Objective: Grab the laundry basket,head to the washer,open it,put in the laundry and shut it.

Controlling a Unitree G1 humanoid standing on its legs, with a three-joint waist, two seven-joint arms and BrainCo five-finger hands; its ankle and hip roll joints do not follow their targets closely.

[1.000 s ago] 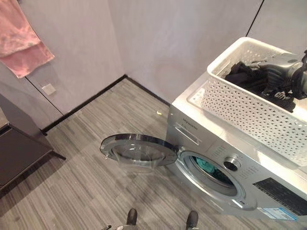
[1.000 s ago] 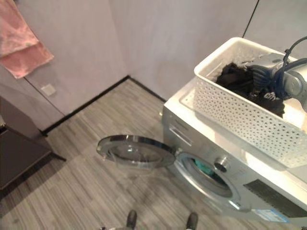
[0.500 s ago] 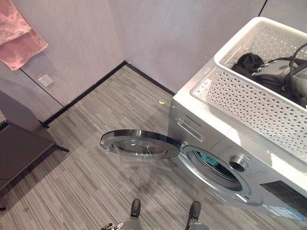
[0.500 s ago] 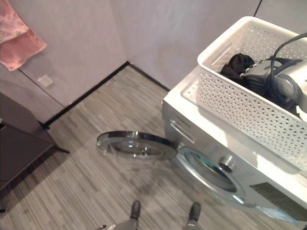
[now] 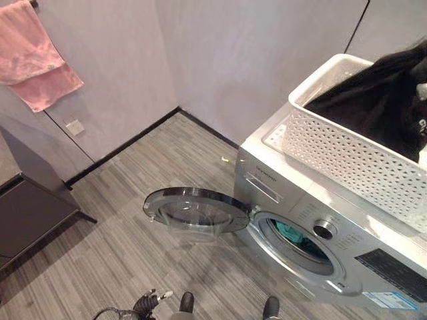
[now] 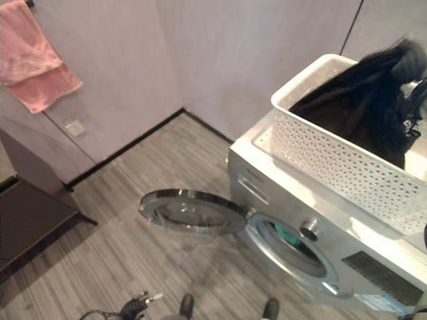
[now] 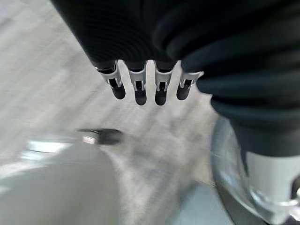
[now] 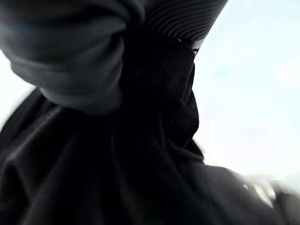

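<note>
A silver washer (image 5: 293,193) stands at the right with its round door (image 5: 197,210) swung open over the floor. Some teal cloth (image 5: 288,232) lies inside the drum. On top of the washer rests a white lattice laundry basket (image 5: 347,157). A black garment (image 5: 380,100) hangs up out of the basket, bunched under my right hand (image 6: 408,61), which is shut on it; the right wrist view shows the black garment (image 8: 117,178) gathered under the hand's cover. My left hand (image 5: 148,304) hangs low near the floor, its fingers (image 7: 138,89) relaxed and holding nothing.
A pink towel (image 5: 40,63) hangs on the wall at the upper left, with a wall socket (image 5: 75,127) below it. A dark cabinet (image 5: 27,207) stands at the left. A small yellow scrap (image 5: 225,159) lies on the floor by the washer's far corner.
My right hand has risen from inside the basket, pulling the black garment up with it. The camera has shifted, and my left hand now shows at the bottom.
</note>
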